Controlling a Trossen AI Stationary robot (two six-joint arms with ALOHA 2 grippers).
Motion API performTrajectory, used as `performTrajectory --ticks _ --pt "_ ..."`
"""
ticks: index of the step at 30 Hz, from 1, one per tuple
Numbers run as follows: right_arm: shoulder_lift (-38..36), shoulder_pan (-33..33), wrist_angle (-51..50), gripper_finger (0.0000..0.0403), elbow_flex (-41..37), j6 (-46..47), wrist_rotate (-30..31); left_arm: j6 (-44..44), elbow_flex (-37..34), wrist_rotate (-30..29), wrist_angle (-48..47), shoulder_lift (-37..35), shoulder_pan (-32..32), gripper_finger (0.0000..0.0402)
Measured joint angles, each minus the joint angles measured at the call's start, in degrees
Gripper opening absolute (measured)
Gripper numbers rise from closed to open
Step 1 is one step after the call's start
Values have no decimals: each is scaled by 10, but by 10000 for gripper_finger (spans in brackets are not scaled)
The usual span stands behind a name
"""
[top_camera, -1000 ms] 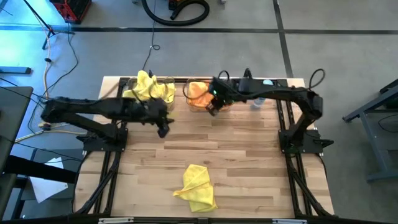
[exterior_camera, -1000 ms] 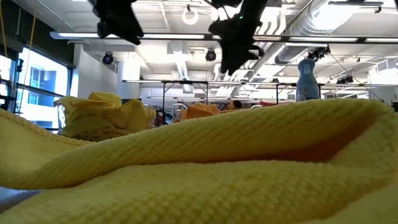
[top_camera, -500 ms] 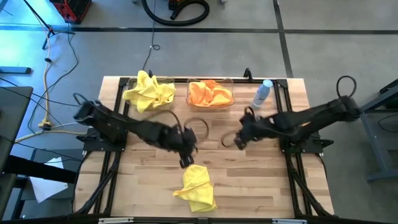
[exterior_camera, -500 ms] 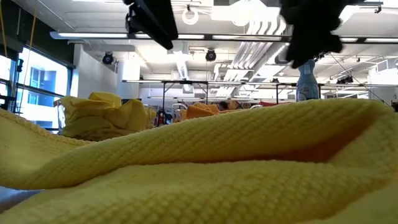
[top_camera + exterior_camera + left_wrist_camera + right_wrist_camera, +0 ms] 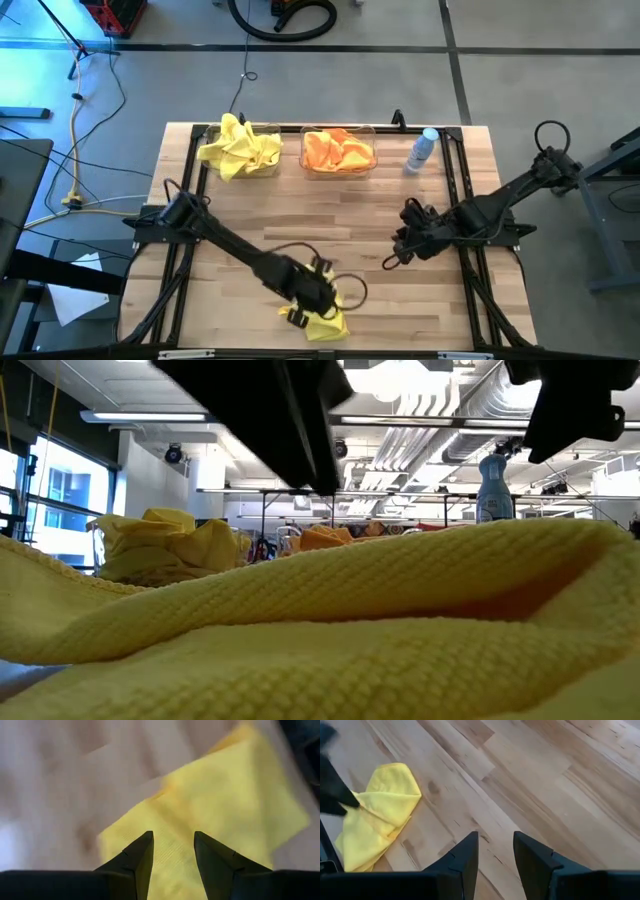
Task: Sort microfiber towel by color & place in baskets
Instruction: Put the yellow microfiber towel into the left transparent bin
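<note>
Yellow cloths fill one clear plastic tub (image 5: pixel 240 150) and orange cloths the other (image 5: pixel 338 150) at the wooden tabletop's (image 5: pixel 240 225) far edge, while one last bright yellow microfiber cloth (image 5: pixel 325 322) lies near the front edge beneath the left tool (image 5: pixel 172 851), fingers spread and empty; right tool (image 5: pixel 495 851), also spread, hovers aside.

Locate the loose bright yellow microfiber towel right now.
In the high view, the loose bright yellow microfiber towel lies on the wooden table near its front edge, directly under the left gripper.
</note>
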Motion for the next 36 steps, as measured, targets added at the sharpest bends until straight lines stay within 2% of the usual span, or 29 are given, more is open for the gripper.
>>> performTrajectory --ticks 4,10,13,16,18,24,31,36 --pt "0 16 0 116 0 6 8 44 0 24 38 45 -8 131" --pt "0 32 0 116 0 12 22 18 3 27 42 99 -7 126" --pt "0 36 0 116 0 12 31 -11 3 37 36 110 -6 88" --pt "0 38 -1 116 0 12 37 -11 3 56 21 105 -2 21" --pt "0 38 -2 116 0 12 39 -19 2 55 0 97 2 12" --pt "0 38 -1 116 0 12 73 -3 -4 6 -89 7 30 3" --pt "0 38 0 116 0 33 124 16 -3 -132 -193 -158 77 1" --pt "0 35 1 116 0 38 149 19 -2 -230 -305 -274 156 0"
